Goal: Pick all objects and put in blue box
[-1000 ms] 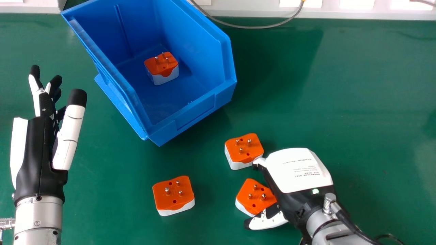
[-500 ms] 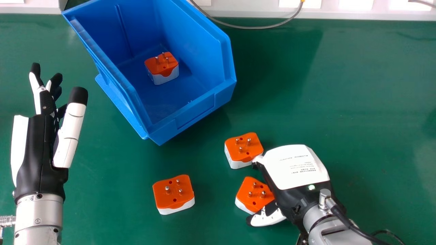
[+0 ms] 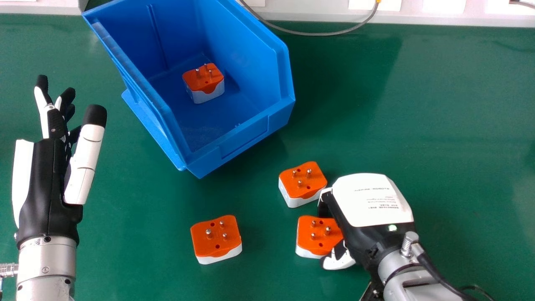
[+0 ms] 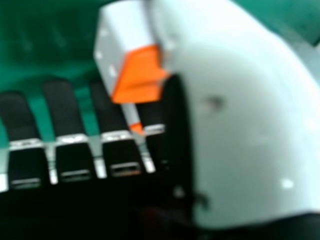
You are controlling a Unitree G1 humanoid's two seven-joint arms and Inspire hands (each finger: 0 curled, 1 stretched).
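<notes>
The blue box [image 3: 246,140] stands at the back left of centre with one orange-and-white plug adapter [image 3: 204,79] on its floor. Three similar adapters are on the green table: one left of centre [image 3: 216,238], another further back [image 3: 303,182] beside the knuckles of my right hand [image 3: 372,200], and a nearer one [image 3: 315,236] between that hand's curled fingers and thumb. In the right hand view, an adapter [image 4: 137,75] lies between the thumb of my right hand [image 4: 240,115] and the dark fingers. My left hand [image 3: 48,179] is held open left of the box, holding nothing.
A grey cable [image 3: 317,33] loops over the table's back edge, by a pale ledge [image 3: 309,11]. The green table [image 3: 451,125] stretches out right of the box. A black cable [image 3: 434,271] runs along my right forearm.
The nearest adapter has turned slightly, and my right hand's fingers have curled in behind it with the thumb closer. The whole view has shifted a little. My left hand keeps its open pose.
</notes>
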